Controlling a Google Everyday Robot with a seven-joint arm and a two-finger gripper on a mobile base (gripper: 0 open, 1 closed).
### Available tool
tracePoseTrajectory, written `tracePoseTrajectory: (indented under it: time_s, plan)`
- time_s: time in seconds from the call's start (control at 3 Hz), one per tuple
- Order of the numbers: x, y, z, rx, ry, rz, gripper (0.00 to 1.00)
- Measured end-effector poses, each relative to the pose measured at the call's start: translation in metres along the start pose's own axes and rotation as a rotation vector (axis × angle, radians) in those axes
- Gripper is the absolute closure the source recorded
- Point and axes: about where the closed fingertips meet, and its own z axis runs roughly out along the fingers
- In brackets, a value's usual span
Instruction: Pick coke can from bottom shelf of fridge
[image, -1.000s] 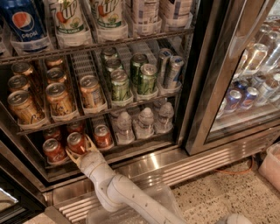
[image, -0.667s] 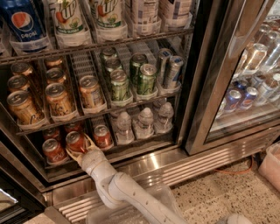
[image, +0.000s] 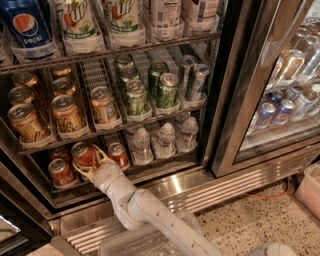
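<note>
I see the gripper (image: 92, 161) inside the fridge (image: 235, 125), at the bottom shelf (image: 150, 167). Jaws are closed around the middle coke can (image: 83, 153). The can is a red cylinder with a silver top. Clear ribbed water bottles (image: 165, 140) stand beside it.

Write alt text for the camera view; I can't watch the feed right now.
The pale arm's gripper is at a small red aluminium coke can, the middle of three on the dark wire bottom shelf of the stainless-steel fridge. Small clear water bottles stand to their right. Gold cans and green cans fill the rack above.
</note>
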Motion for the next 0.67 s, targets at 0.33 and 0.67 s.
tracePoseTrajectory:
  time_s: [0.33,0.67]
  plan:
    - [-0.020,0.003,-0.015,-0.017,-0.066,0.083,1.00]
    - [-0.037,0.025,-0.043,-0.100,-0.144,0.240,1.00]
